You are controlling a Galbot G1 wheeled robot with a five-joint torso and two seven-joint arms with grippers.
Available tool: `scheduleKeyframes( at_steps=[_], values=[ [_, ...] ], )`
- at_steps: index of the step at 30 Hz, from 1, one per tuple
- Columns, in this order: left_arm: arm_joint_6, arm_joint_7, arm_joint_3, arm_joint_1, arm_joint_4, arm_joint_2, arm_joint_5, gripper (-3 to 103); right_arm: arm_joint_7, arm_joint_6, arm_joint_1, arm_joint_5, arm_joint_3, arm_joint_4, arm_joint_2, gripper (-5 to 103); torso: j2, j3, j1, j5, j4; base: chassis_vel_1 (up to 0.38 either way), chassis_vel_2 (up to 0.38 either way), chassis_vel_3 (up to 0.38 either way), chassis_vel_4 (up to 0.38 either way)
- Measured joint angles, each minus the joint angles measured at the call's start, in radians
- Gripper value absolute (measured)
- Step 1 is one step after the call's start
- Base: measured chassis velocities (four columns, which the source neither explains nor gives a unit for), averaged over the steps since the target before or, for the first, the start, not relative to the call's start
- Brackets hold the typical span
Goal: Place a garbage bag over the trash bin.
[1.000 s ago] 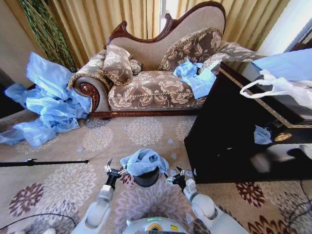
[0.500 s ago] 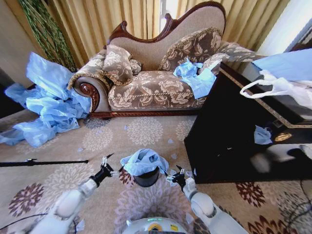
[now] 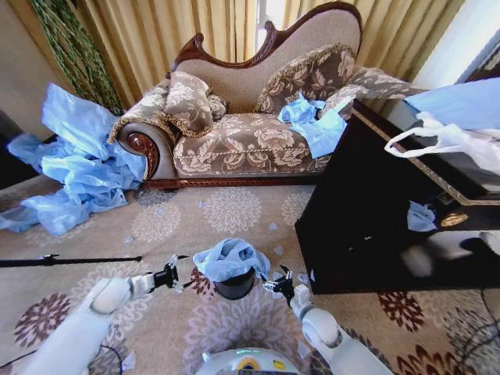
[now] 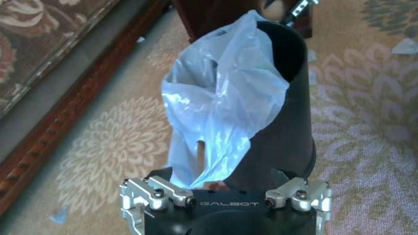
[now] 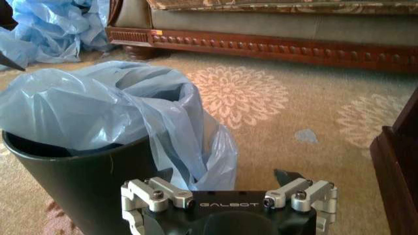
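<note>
- The bin (image 3: 234, 284) stands on the rug (image 3: 234, 215) at lower centre of my head view, with the bag (image 3: 230, 258) bunched over its mouth.
- In the right wrist view the bag (image 5: 98, 110) is tucked partly inside and spills over one side of the rim, while the near rim of the bin (image 5: 78, 178) is bare black (so I'd judge the job half done, the bag not yet stretched round).
- My left gripper (image 3: 173, 275) hangs just left of the bin, my right gripper (image 3: 280, 287) just right of it; I'd say they flank it to pull the film outward from both sides.
- From the left wrist the bag (image 4: 219, 98) drapes down the bin (image 4: 281, 127) toward the camera; the fingers (image 4: 156, 188) look spread with no film between them.
- The right fingers (image 5: 287, 177) also stand apart, holding nothing, though film lies just beside them.
- The fingertips are cut off by the gripper bodies, and the bin's inside is hidden by plastic.
</note>
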Motion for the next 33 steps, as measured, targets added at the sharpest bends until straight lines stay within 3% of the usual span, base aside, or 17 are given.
scheduleKeyframes(
  at_steps=[2, 7, 14, 20, 22, 25, 28, 33],
  values=[
    [-0.032, -0.014, 0.031, -0.015, 0.018, -0.006, 0.023, 100, -0.002, 0.004, -0.005, -0.01, 0.002, 0.004, -0.004, 100, 0.0, 0.0, 0.0, -0.0001, -0.0001, 0.0, 0.0, 0.0, 0.0],
    [-0.05, -0.036, 0.069, -0.047, 0.047, -0.024, 0.042, 102, -0.002, 0.005, 0.002, -0.011, -0.008, 0.004, -0.004, 100, 0.0, 0.0, 0.0, 0.0001, 0.0002, 0.0, 0.0, 0.0, 0.0],
    [-0.073, -0.044, 0.121, -0.118, 0.103, -0.048, 0.054, 95, -0.002, 0.004, 0.007, -0.008, -0.014, 0.01, -0.011, 100, 0.0, 0.0, 0.0, 0.0, -0.0001, 0.0, 0.0, 0.0, 0.0],
    [-0.081, -0.033, 0.157, -0.168, 0.15, -0.058, 0.054, 77, -0.002, 0.004, -0.004, -0.008, -0.007, 0.022, -0.02, 100, 0.0, 0.0, 0.0, 0.0, 0.0001, 0.0, 0.0, 0.0, 0.0],
    [-0.083, -0.031, 0.162, -0.173, 0.157, -0.06, 0.047, 77, -0.002, 0.004, -0.004, -0.008, -0.007, 0.025, -0.021, 100, 0.0, 0.0, 0.0, 0.0001, 0.0001, 0.0, 0.0, 0.0, 0.0],
    [-0.084, -0.029, 0.17, -0.176, 0.167, -0.066, 0.028, 69, -0.002, 0.002, -0.004, -0.009, -0.006, 0.029, -0.028, 100, 0.0, 0.0, 0.0, 0.0001, 0.0002, 0.0, 0.0, 0.0, 0.0],
    [-0.084, -0.027, 0.173, -0.169, 0.167, -0.071, 0.018, 57, -0.007, 0.003, 0.009, -0.022, -0.008, 0.027, -0.034, 100, 0.0, 0.0, 0.0, -0.0002, 0.0002, 0.0, 0.0, 0.0, 0.0],
    [-0.083, -0.027, 0.173, -0.159, 0.158, -0.072, 0.015, 49, -0.014, 0.007, 0.035, -0.044, -0.024, 0.013, -0.042, 100, 0.0, 0.0, 0.0, -0.0001, 0.0001, 0.0, 0.0, 0.0, 0.0]
  ],
)
